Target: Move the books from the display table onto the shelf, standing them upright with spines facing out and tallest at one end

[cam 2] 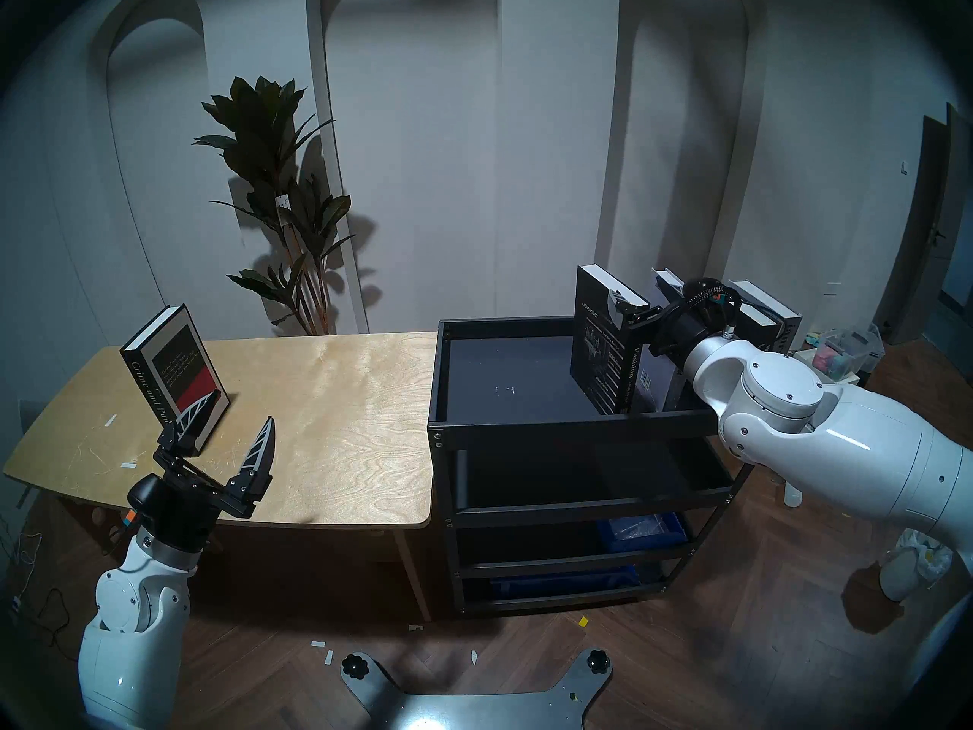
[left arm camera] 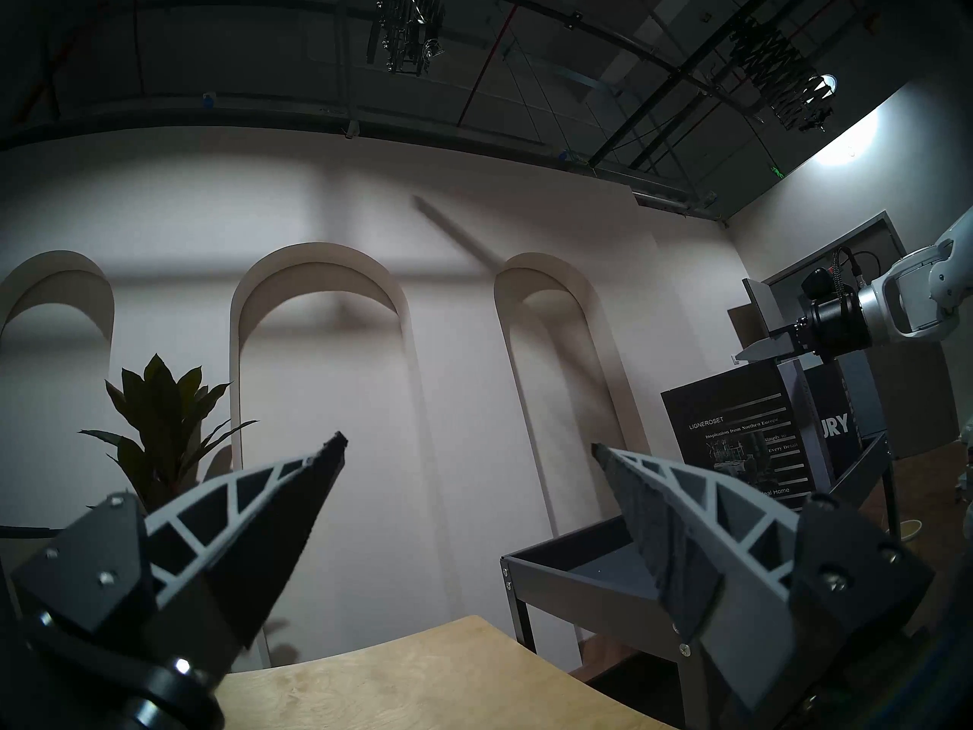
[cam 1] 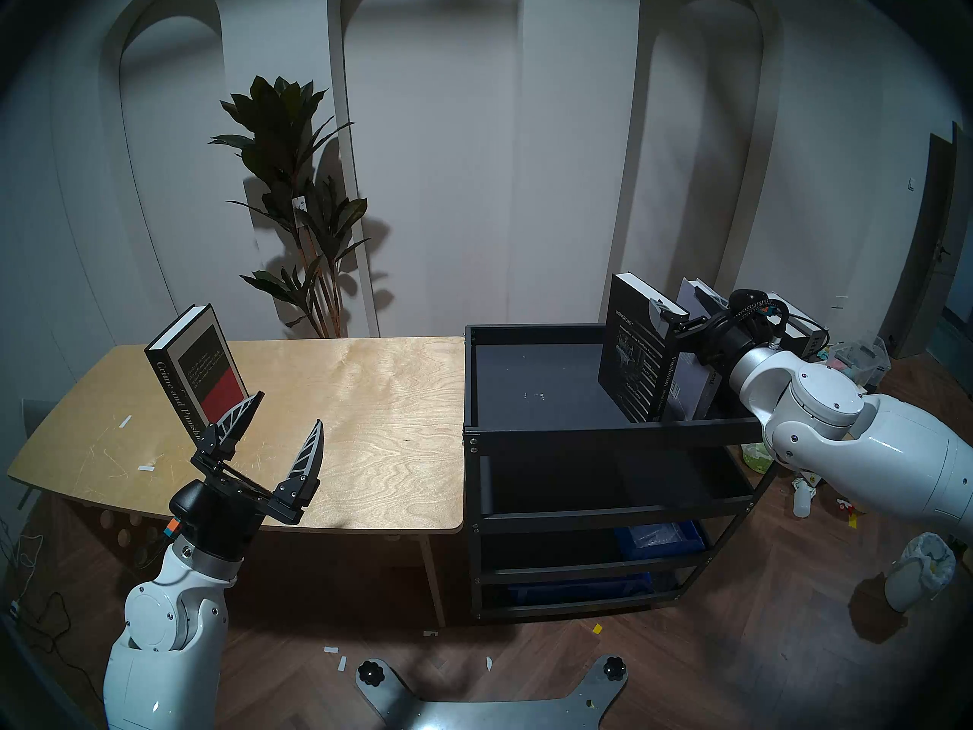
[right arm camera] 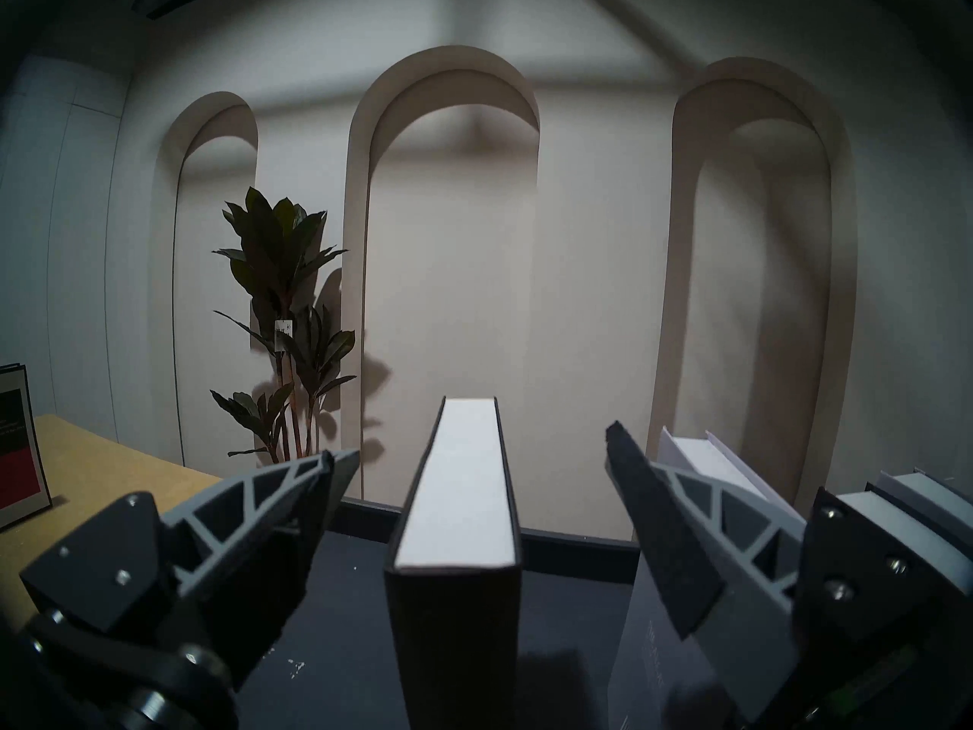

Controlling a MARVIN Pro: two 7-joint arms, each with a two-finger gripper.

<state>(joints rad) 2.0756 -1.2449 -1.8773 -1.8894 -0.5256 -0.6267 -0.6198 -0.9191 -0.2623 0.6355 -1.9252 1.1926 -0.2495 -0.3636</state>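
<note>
Right gripper (right arm camera: 482, 450) spread wide, straddling upright Fashion book (right arm camera: 458, 507) without contact; left gripper (cam 1: 284, 413) released. Careless withdrawal may topple it on shelf (cam 1: 526, 381).

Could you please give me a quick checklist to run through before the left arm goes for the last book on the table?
1. Left pincer open and empty: ok.
2. Crime and Punishment upright on the table, easy to pinch: ok.
3. Right pincer open around the Fashion book, not gripping: ok.
4. Fashion book standing on the shelf unaided: cannot tell.
5. Free space on the shelf's left side: ok.
6. Height order of the shelved books: cannot tell.
</note>
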